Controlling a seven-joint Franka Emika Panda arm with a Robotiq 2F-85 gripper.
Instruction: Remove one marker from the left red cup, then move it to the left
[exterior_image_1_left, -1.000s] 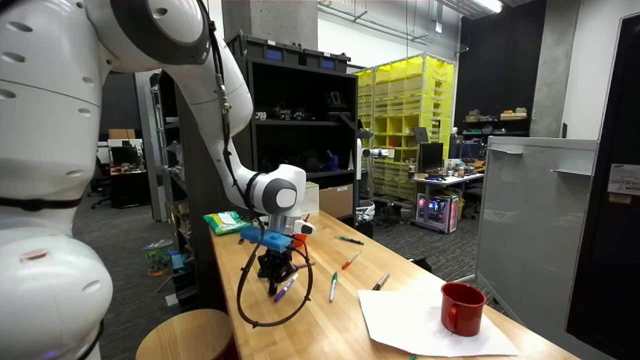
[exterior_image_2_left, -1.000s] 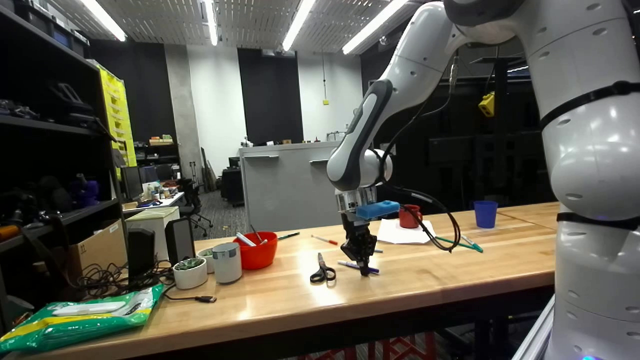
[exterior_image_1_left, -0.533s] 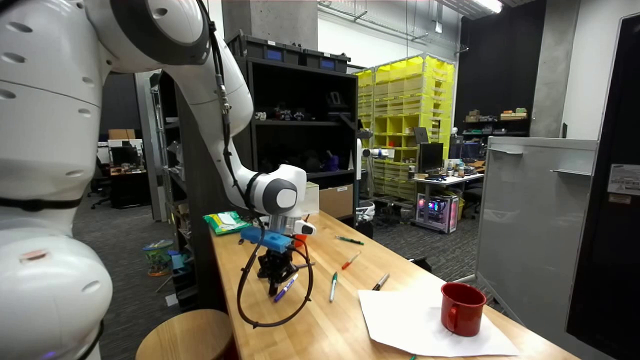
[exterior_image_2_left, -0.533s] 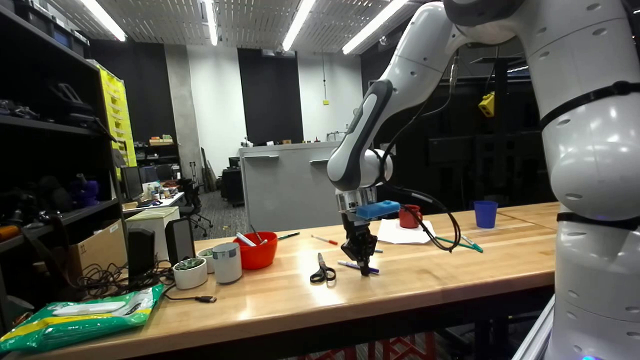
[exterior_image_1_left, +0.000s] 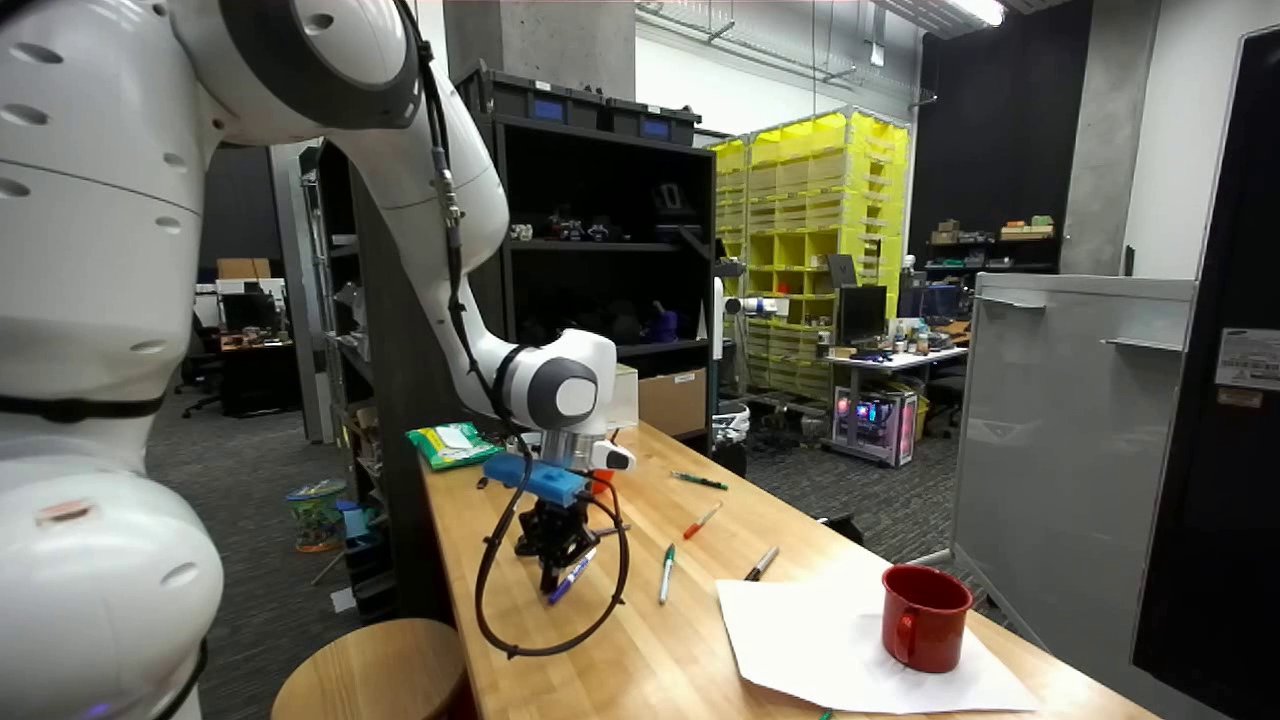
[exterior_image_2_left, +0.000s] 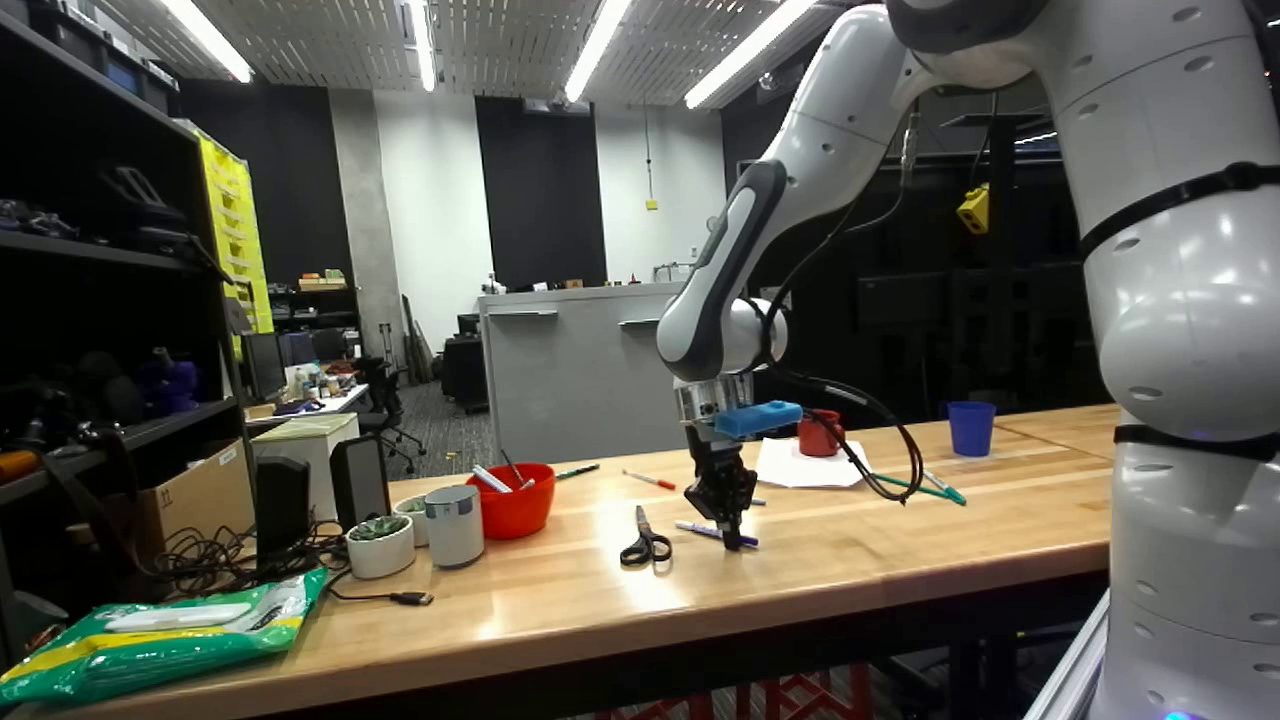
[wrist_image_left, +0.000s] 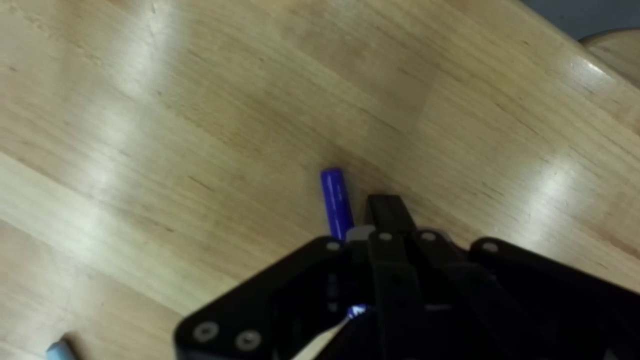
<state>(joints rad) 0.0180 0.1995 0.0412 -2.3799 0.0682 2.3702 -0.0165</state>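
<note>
In an exterior view, pens are in the left cup, scissors are off to its right, then the marker; mug sits further back on some paper.

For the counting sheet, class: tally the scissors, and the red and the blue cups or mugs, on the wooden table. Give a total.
Red: 2 (squat red cup, red mug)
Blue: 1 (blue cup)
Black-handled scissors: 1
Total: 4

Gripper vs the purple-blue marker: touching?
Cannot tell. The wrist view shows the gripper shut beside the purple-blue marker: a gap shows near the marker's solid-coloured end, but farther back the gripper covers much of it.
</note>
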